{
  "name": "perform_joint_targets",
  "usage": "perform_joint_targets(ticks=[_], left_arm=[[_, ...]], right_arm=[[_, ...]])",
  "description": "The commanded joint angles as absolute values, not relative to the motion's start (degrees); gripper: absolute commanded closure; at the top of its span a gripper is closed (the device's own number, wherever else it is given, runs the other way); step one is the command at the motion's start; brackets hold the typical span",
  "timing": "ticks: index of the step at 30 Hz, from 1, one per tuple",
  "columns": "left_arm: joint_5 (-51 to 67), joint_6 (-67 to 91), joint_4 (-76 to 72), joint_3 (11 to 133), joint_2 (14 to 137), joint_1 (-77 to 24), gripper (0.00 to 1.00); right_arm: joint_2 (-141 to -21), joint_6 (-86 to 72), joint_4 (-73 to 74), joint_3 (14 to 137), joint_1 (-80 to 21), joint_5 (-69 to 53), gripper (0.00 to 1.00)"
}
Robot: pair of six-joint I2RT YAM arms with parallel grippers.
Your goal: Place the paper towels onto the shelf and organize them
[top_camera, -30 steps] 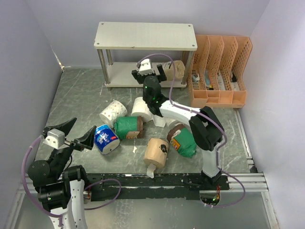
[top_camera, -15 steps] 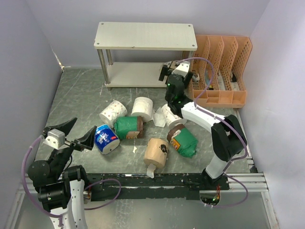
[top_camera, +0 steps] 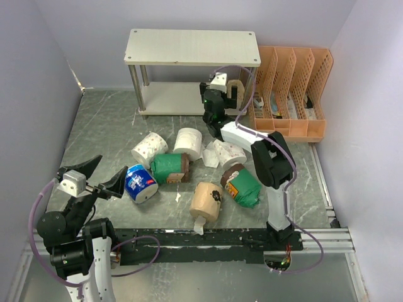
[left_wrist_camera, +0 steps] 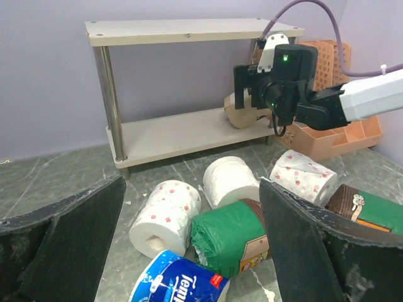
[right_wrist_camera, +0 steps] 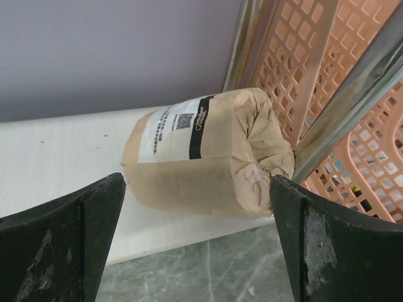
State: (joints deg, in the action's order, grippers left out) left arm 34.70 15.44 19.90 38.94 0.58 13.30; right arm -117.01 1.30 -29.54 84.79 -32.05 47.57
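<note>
The shelf (top_camera: 192, 47) stands at the back. A tan wrapped roll (right_wrist_camera: 201, 154) lies on its side at the right end of the lower board (right_wrist_camera: 56, 157), against the metal leg (right_wrist_camera: 340, 107). My right gripper (right_wrist_camera: 201, 245) is open just in front of that roll, not touching it; it also shows in the top view (top_camera: 225, 94). On the floor lie two patterned white rolls (top_camera: 149, 148) (top_camera: 228, 152), a plain white roll (top_camera: 189, 141), a green roll (top_camera: 170, 168), a blue-white roll (top_camera: 140, 184), a tan roll (top_camera: 206, 201) and a green-brown roll (top_camera: 242, 185). My left gripper (top_camera: 94, 177) is open and empty, left of the blue-white roll.
An orange perforated file organizer (top_camera: 289, 94) stands right of the shelf, touching its right leg. Grey walls close in the left, back and right sides. The right arm (top_camera: 252, 141) stretches over the floor rolls.
The right gripper swung right along the front of the lower shelf, then back a little left, staying open. The tan roll on the shelf and the left arm have not moved.
</note>
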Motion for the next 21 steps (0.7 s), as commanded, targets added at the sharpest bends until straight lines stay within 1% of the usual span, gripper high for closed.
perform_joint_targets(ticks=[1,10,21], left_arm=[[35.65,15.84,18.24,38.50,-0.18,13.38,0.01],[36.12,15.90,17.97,38.32,-0.16,13.40,0.01],[36.56,15.91,17.76,38.23,-0.22,13.41,0.01]], right_arm=[[-119.40,6.28,-32.18,88.30,-31.64,51.86,0.01],[-121.16,4.87,-31.49,89.22,-30.08,51.48,0.01],[-124.12,0.07,-26.71,92.31,-28.62,48.70,0.02]])
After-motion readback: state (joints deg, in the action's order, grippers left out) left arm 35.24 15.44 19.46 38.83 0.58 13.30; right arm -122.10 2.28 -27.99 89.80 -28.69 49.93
